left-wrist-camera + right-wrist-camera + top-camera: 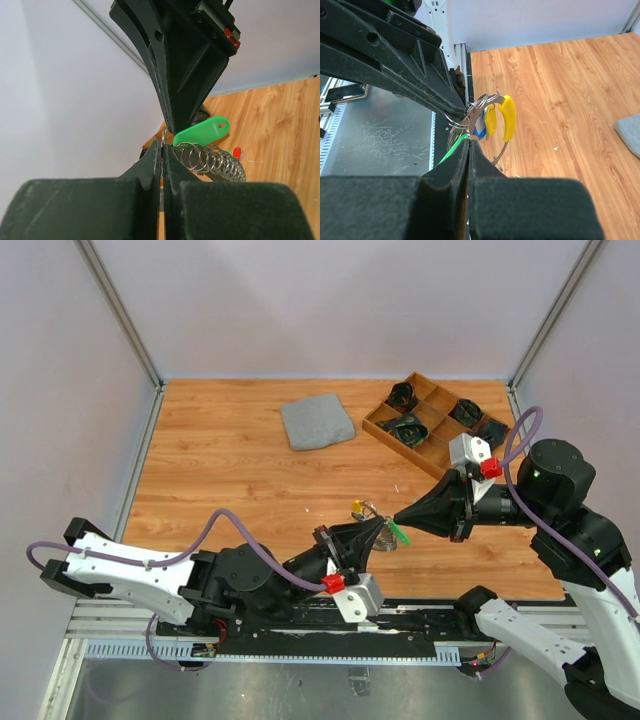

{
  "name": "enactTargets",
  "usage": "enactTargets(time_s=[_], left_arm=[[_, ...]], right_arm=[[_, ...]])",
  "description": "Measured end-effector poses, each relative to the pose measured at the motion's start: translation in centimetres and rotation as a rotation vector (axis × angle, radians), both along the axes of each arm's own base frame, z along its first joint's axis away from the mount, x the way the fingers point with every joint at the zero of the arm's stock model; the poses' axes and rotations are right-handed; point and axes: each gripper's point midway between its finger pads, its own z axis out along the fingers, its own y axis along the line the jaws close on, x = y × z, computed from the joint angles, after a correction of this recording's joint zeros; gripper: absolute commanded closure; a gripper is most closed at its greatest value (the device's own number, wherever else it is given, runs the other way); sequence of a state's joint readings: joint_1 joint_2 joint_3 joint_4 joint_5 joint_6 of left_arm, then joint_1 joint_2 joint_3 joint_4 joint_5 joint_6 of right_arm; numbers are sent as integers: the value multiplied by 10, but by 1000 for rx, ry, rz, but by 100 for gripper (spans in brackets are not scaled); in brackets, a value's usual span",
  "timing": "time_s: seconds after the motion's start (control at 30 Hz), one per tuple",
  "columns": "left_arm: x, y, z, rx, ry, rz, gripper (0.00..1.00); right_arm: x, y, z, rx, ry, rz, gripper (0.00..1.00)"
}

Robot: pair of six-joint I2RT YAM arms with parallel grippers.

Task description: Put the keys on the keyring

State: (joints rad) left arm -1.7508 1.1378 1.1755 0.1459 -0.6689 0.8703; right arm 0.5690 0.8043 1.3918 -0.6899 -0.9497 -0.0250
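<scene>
Both grippers meet above the near middle of the table. My left gripper (381, 530) (163, 145) is shut on a thin wire of the keyring (215, 160), a silvery coil of loops (479, 102). From the right, my right gripper (399, 520) (469, 140) is shut on the green key (401, 534) (202, 131) (451, 150), its tip right against the left one's. Two yellow keys (508, 118) (357, 508) and a blue one (480, 131) hang on the keyring. A small red key head (236, 151) shows past the coil.
A folded grey cloth (317, 423) lies at the back middle. A wooden compartment tray (400, 450) with dark items stands at the back right. The metal base rail (300, 640) runs along the near edge, and white walls close in the sides.
</scene>
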Motion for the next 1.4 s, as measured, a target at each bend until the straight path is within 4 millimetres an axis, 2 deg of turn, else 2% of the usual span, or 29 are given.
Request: enactTargets(time_s=[0.37, 0.6, 0.9, 0.93, 1.13, 1.4], left_arm=[[-14, 3, 10, -120, 109, -108, 100], [-18, 11, 8, -211, 202, -146, 100], [-13, 22, 5, -380, 395, -191, 99], [-8, 29, 4, -437, 452, -210, 99], [-6, 43, 8, -553, 532, -283, 99], [-13, 47, 22, -620, 562, -369, 100]], right_arm=[[-2, 0, 1, 2, -6, 11, 75], [-8, -8, 9, 26, -87, -3, 61], [-21, -16, 33, 105, -228, -7, 56], [-17, -13, 34, 104, -225, -4, 56], [-11, -3, 34, 111, -198, 40, 53], [-6, 12, 41, 183, -134, 97, 53]])
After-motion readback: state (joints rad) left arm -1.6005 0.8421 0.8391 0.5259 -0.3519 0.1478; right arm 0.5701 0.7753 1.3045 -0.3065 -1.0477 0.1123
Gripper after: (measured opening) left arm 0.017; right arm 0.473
